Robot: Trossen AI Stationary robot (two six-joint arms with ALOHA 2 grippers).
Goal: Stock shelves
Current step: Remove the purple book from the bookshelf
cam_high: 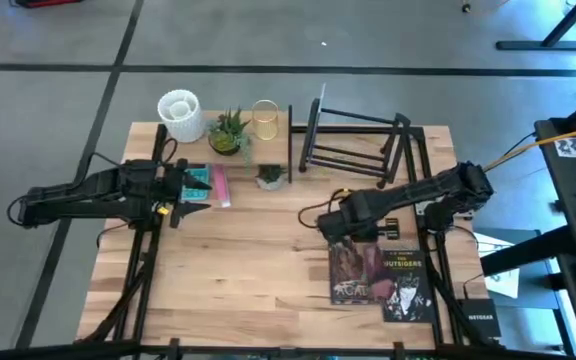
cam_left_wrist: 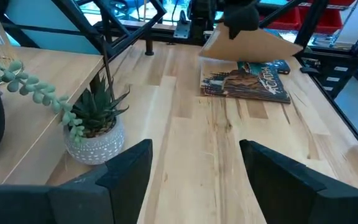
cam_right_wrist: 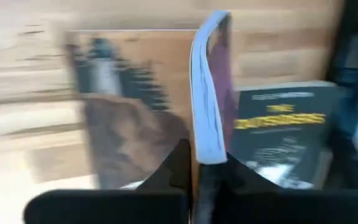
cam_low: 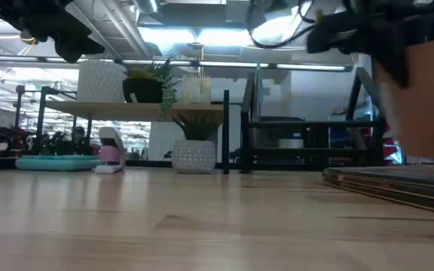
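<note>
Book [cam_right_wrist: 209, 87] pinched edge-on between the right gripper [cam_right_wrist: 194, 165] fingers, lifted off the tabletop [cam_high: 258, 270] right of frame centre in the high view, above two more books: one brown-covered [cam_high: 353, 272], one black-covered [cam_high: 406, 285], flat at lower right. Left gripper [cam_left_wrist: 194, 165] spread wide and holding nothing, parked at centre left near a teal tray [cam_high: 197, 181]. Wooden shelf [cam_low: 145, 109] at upper left, carrying a white holder [cam_high: 179, 113], a potted plant [cam_high: 229, 130] and a glass [cam_high: 265, 118]. Black rack [cam_high: 353, 140] at upper centre, beside it.
</note>
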